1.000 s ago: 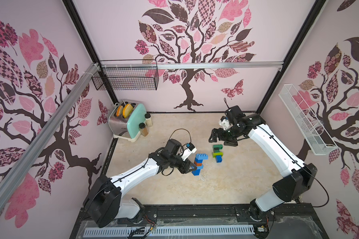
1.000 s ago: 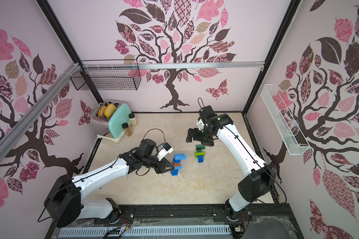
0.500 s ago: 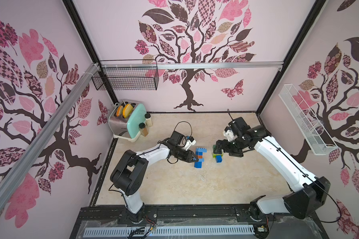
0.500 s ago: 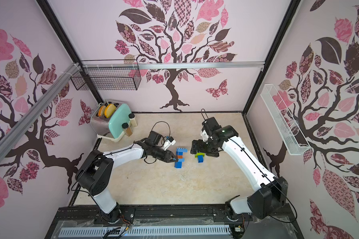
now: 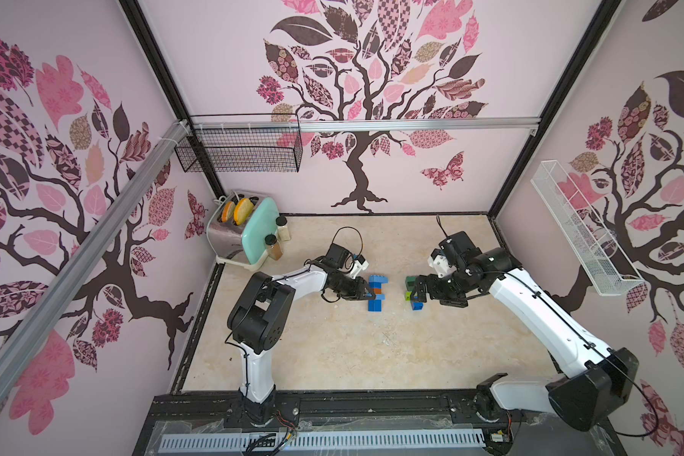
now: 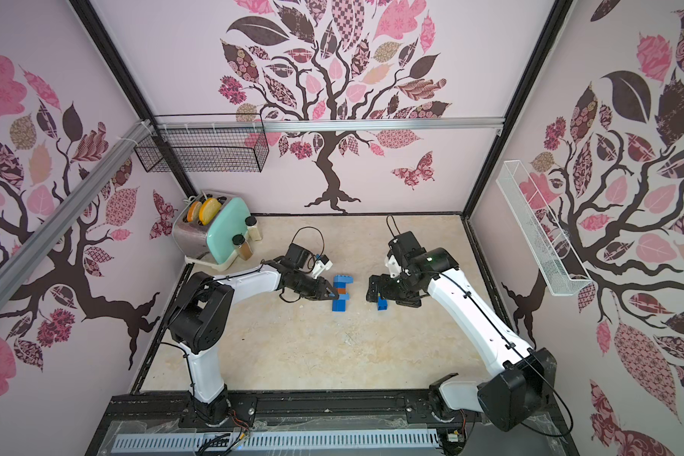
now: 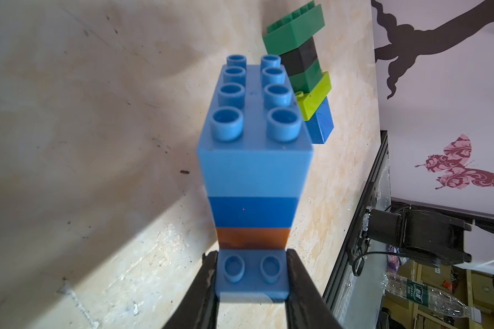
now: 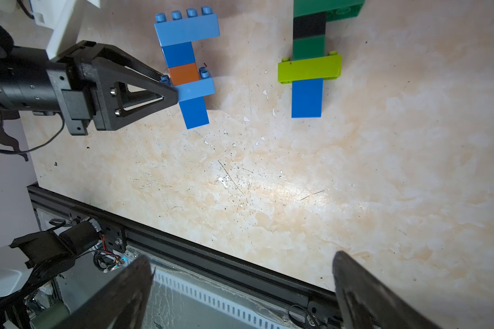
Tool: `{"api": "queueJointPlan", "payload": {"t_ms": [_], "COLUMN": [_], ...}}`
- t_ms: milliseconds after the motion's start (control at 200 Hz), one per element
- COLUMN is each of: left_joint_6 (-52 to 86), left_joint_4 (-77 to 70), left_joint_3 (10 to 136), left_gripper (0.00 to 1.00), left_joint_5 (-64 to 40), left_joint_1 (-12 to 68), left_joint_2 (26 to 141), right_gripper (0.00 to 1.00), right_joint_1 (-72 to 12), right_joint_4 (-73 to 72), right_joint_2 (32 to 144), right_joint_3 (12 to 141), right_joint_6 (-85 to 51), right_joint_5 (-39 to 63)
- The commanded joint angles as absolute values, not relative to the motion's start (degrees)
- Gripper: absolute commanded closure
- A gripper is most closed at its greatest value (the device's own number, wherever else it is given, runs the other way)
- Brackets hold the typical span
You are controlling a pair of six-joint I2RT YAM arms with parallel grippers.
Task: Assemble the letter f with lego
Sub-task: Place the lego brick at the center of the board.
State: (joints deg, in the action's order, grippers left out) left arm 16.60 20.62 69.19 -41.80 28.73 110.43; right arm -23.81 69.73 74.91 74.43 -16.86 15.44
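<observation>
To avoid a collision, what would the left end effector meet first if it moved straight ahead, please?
The left end effector is shut on the blue lego assembly; straight ahead, that would likely meet the green lego stack.

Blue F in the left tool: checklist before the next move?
1. Left tool shut on the light-blue crossbar of the blue F: ok.
2. Blue F whole, with top bar, stem and crossbar: ok.
3. Gap between the blue F and the green F: ok.
4. Right tool open and empty: ok.
5. Right tool clear of the green F: ok.
6. Green F's bricks fully seated: cannot tell.
</observation>
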Motion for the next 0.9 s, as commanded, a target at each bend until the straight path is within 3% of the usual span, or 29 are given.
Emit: {"api": "queueJointPlan", "payload": {"t_ms": [0, 220, 460, 690, 895], "left_joint_6": [17.26, 17.31, 17.34, 17.40, 17.67], "left_joint_4": [21.34, 23.67, 25.81, 27.55, 29.02], "left_joint_3": [71.32, 72.82, 73.83, 74.57, 74.04], "left_gripper": [0.65, 0.65, 0.56, 0.54, 0.43], "left_joint_5": [-41.21, -39.84, -37.32, -34.42, -28.66], "left_joint_1": [28.40, 28.30, 28.12, 28.04, 27.13], "left_joint_2": [111.49, 113.08, 114.01, 114.02, 110.26], "right_gripper": [0.01, 0.01, 0.01, 0.01, 0.01], "right_joint_1": [-23.72, -23.72, -23.69, -23.71, -23.67], "right_joint_4": [69.10, 69.09, 69.17, 68.84, 67.22], "right_joint_2": [73.38, 73.13, 73.20, 73.43, 75.03], "right_joint_3": [74.15, 73.65, 74.14, 74.26, 74.58], "right_joint_6": [-16.19, -16.00, -15.56, -15.43, -15.45], "right_joint_5": [16.02, 16.25, 16.88, 17.31, 17.23]}}
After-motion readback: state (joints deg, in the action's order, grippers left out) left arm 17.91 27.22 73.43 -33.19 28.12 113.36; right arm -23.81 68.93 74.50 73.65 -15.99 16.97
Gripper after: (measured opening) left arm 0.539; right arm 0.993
